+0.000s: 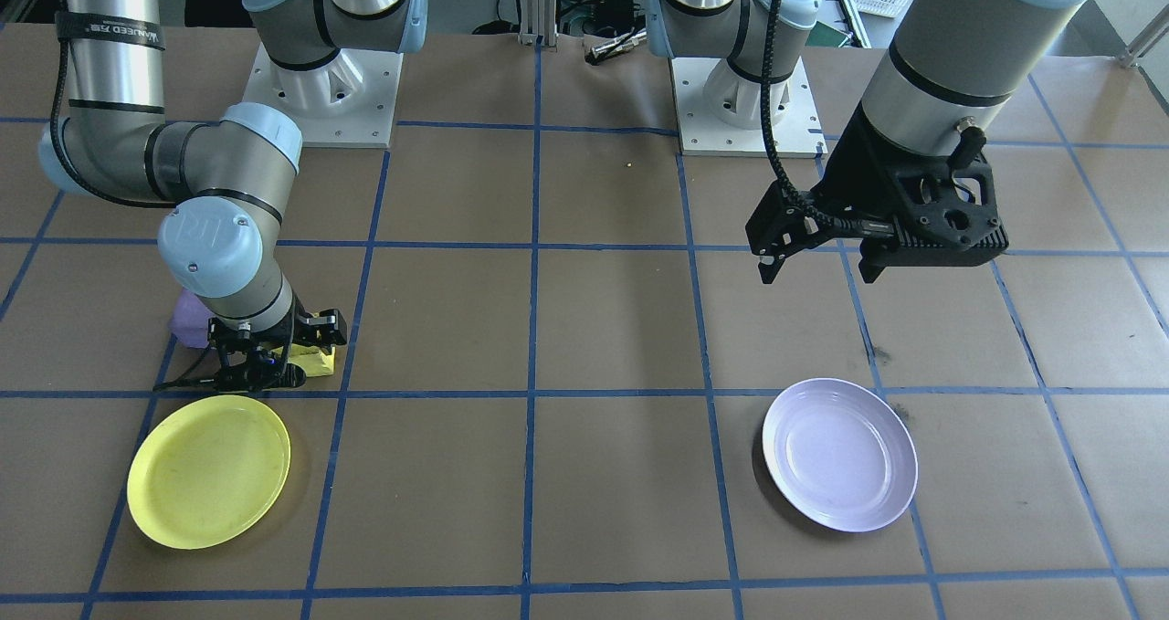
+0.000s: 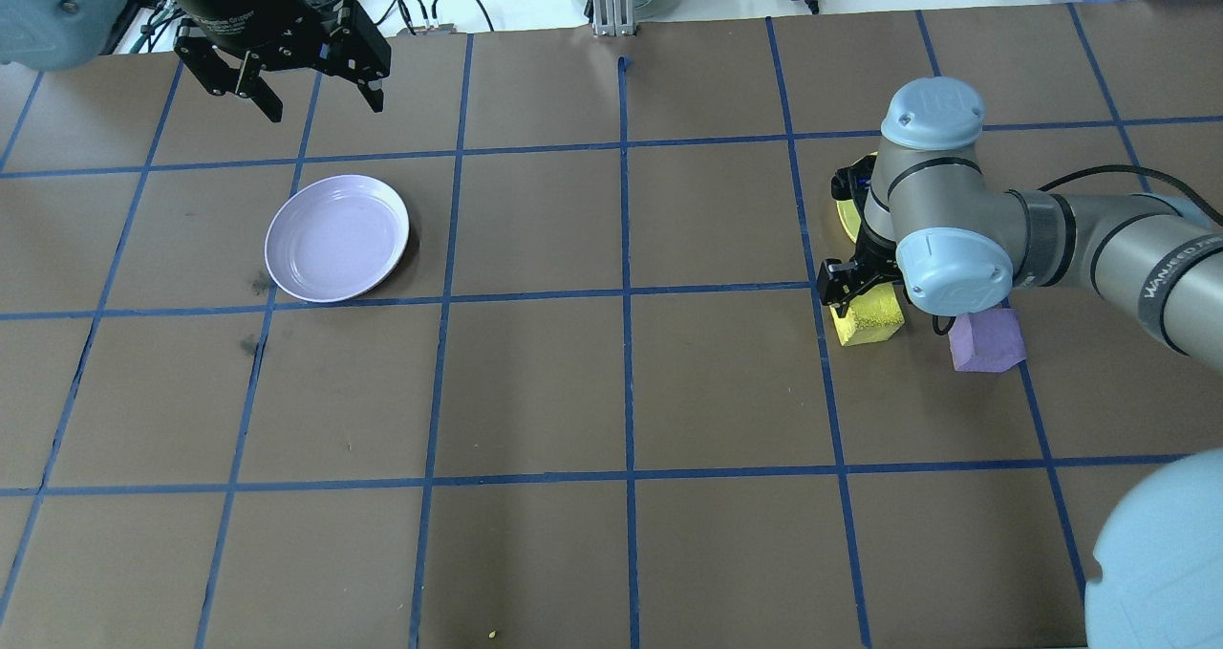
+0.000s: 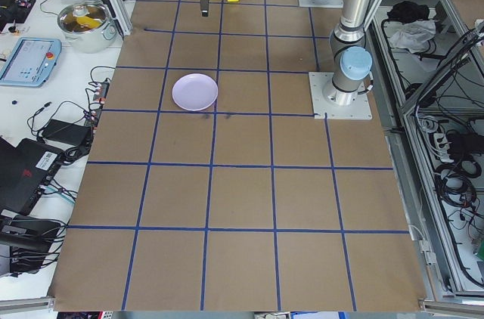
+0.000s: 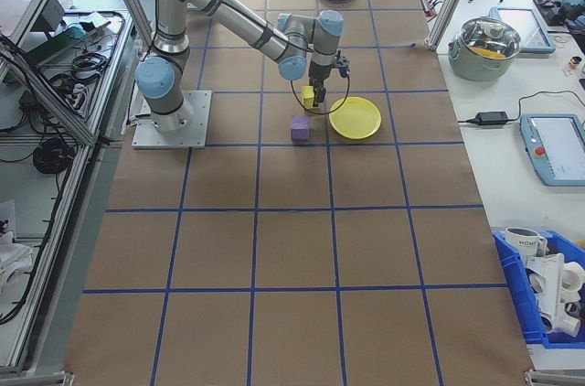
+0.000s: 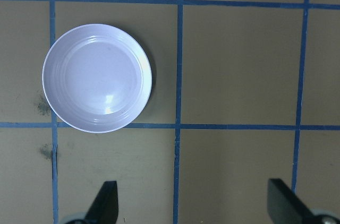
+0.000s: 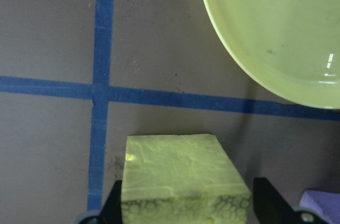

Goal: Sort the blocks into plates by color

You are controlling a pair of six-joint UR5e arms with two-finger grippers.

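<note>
The yellow block point(image 6: 180, 176) rests on the table between the fingers of my right gripper point(image 6: 186, 205), which is closed on it. The block point(image 2: 869, 316) lies just short of the yellow plate point(image 1: 208, 469), whose rim point(image 6: 276, 27) is close ahead in the wrist view. Beside the yellow block sits the purple block point(image 2: 987, 340), partly hidden by the arm in the front-facing view. My left gripper point(image 2: 325, 109) hangs open and empty above the table, short of the lavender plate point(image 2: 336, 238), which holds nothing point(image 5: 97, 78).
Two arm bases point(image 1: 324, 90) point(image 1: 740, 99) stand at the robot's edge of the table. Blue tape lines grid the brown surface. A side bench carries a lidded pot point(image 4: 489, 43), a tablet and a blue bin point(image 4: 548, 294).
</note>
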